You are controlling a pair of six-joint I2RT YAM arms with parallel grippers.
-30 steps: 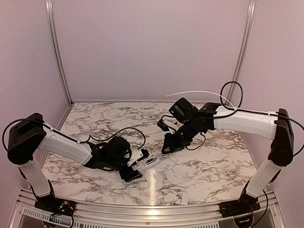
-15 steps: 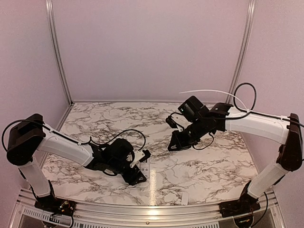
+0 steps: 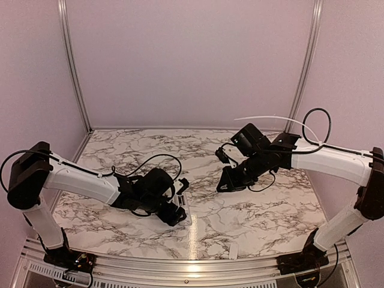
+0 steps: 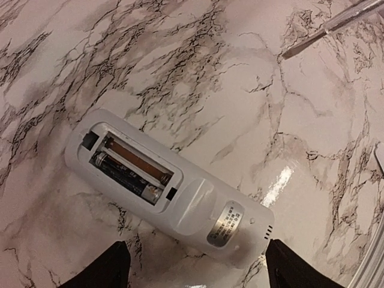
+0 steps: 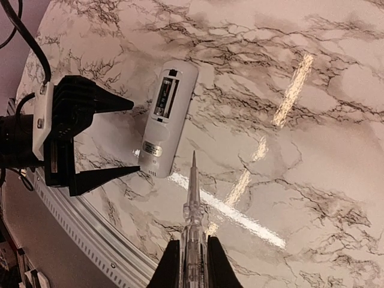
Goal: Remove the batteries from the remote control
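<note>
Left wrist view shows me the left end effector (image 4: 198,273) spread wide, its two black fingers (image 4: 114,267) at the bottom corners of the picture, gripping nothing and touching nothing that I can see. Just ahead of them the white oblong plastic remote control (image 4: 198,201) lies back-up and slantwise on the marble-patterned bench (image 4: 240,72). Its recessed compartment is uncovered. One dark slender cylindrical battery (image 4: 126,177) sits in the nearer slot. The slot beside it shows a coppery brown strip, and I cannot tell whether that is a second cell or the bare bay. A silver oval label (image 4: 227,223) sits on the end nearest the fingers.

From the right wrist I see the right end effector (image 5: 193,264) closed on a clear-handled pointed tool (image 5: 192,204). The tool's metal tip points toward the label end of the remote and stops short of it; whether it hangs above the bench I cannot tell. That view also shows the left fingers standing to either side of the label end, apart from the casing.
</note>
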